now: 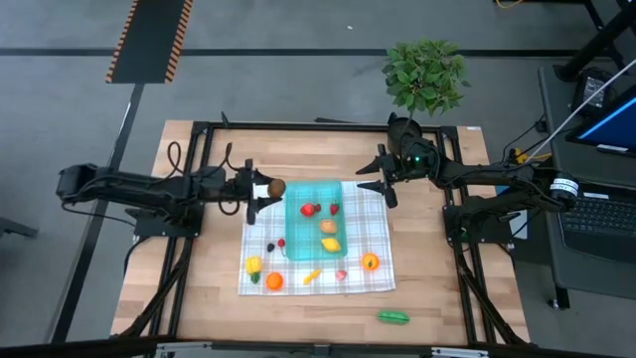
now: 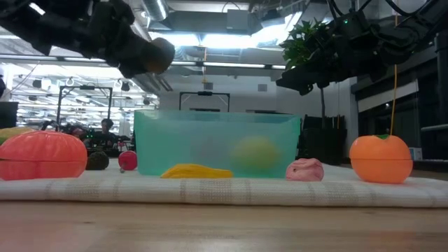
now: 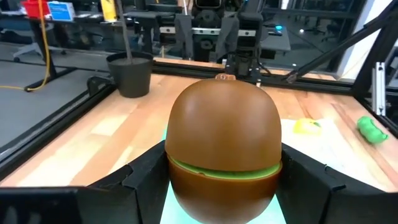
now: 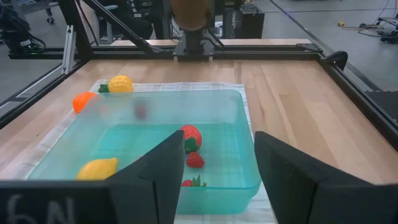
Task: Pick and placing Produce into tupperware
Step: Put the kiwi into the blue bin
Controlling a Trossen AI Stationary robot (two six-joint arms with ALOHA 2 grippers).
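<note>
Table (image 1: 199, 298): bare wood around the cloth; a green piece (image 1: 393, 317) lies off the cloth near the front edge, right of centre.
Cloth (image 1: 383, 204): checked, spread at the table's middle; it carries everything else.
Tupperware (image 1: 298, 199): teal tub on the cloth's back half, midway between its left and right edges. Inside I see strawberries (image 4: 191, 136), a lemon (image 4: 97, 168) and a brownish piece. Around a dozen pieces of produce in all, most not yet in.
Loose produce: an orange (image 1: 370, 262) near the cloth's front right corner; a yellow and an orange piece at its front left corner; a banana (image 1: 312, 276) and a pink piece along its front edge.
My left gripper (image 1: 260, 191): raised above the cloth's back left corner, just outside the tub's left wall, fingers pinching a brown kiwi (image 3: 225, 146).
My right gripper (image 4: 216, 163): hangs to the right of the tub, fingers spread, nothing between them.
Risk: I judge the kiwi isn't over the tub yet; letting go here would land it on the rim or cloth, and it is round enough to roll off. My two grippers face each other across the tub, so both reaching in could clash.
</note>
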